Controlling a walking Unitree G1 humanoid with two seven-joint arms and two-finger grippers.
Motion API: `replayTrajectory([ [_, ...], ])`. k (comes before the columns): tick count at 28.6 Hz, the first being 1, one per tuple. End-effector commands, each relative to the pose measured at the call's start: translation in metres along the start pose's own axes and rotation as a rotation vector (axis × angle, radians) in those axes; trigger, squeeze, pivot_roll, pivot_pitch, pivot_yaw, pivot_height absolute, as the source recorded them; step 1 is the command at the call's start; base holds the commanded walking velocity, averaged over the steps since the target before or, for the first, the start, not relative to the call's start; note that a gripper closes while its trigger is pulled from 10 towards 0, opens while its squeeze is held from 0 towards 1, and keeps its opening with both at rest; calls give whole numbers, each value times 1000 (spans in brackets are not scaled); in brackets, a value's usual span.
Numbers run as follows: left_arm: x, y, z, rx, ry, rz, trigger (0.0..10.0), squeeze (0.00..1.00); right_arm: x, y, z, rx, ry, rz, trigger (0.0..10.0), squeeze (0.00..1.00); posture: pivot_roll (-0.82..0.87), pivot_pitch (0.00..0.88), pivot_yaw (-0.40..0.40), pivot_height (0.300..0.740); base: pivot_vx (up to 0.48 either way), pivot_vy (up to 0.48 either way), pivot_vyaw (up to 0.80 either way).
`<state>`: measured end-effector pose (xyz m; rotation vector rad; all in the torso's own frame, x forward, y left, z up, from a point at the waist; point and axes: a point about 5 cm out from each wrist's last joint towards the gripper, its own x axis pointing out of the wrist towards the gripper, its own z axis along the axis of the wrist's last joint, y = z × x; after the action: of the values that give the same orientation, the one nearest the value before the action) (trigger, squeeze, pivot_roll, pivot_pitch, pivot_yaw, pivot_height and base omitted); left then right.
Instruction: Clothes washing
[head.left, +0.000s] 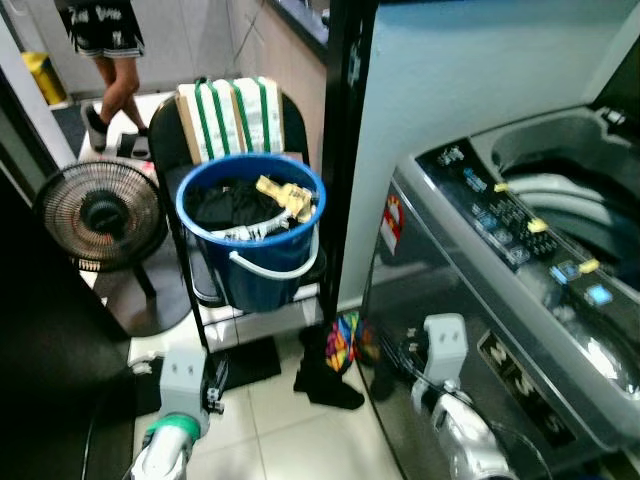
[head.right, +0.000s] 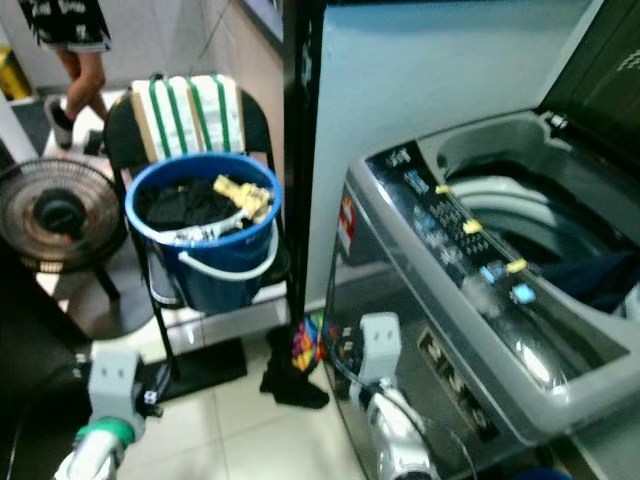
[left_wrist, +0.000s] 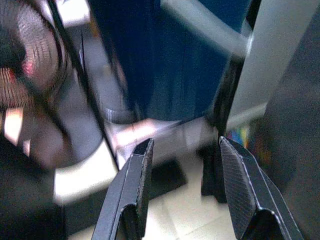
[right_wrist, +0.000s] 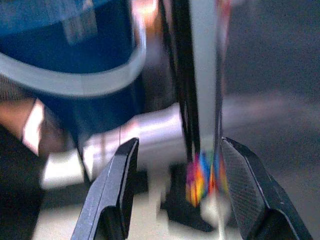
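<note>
A blue bucket (head.left: 250, 235) with a white handle stands on a black chair (head.left: 196, 290). It holds dark clothes (head.left: 225, 203) and a yellow piece (head.left: 285, 195). To the right stands the grey top-loading washing machine (head.left: 520, 290), its lid up and its drum (head.right: 520, 215) showing. On the floor between them lie a dark garment (head.left: 325, 380) and a multicoloured cloth (head.left: 343, 338). My left gripper (left_wrist: 185, 145) is open, low in front of the bucket. My right gripper (right_wrist: 180, 145) is open too, low beside the machine's front, facing the bucket and the coloured cloth. Nothing is held.
A standing fan (head.left: 100, 215) is at the left on the tiled floor. A striped towel (head.left: 235, 115) hangs over the chair back. A person's legs (head.left: 115, 85) show far back left. A black upright post (head.left: 345, 150) separates chair and machine.
</note>
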<state>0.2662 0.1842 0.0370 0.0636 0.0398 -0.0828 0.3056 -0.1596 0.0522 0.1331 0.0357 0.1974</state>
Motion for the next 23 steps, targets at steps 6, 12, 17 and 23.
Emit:
replayTrajectory([
  [6,6,-1,22,-35,-70,-3,10000,0,5,20,29,26,-154,37,10000,0,90,0,51,740,0,0,0],
  [12,3,-7,39,-49,-106,-12,10000,0,4,31,39,29,-192,100,10000,0,93,0,52,740,0,0,0],
  [17,2,-8,42,-61,-96,-10,10000,0,0,31,38,-8,-182,118,10000,0,92,0,54,740,0,0,773],
  [23,0,-8,46,-64,-84,-8,10000,0,-3,30,40,-7,-172,118,10000,0,91,0,53,740,0,0,800],
])
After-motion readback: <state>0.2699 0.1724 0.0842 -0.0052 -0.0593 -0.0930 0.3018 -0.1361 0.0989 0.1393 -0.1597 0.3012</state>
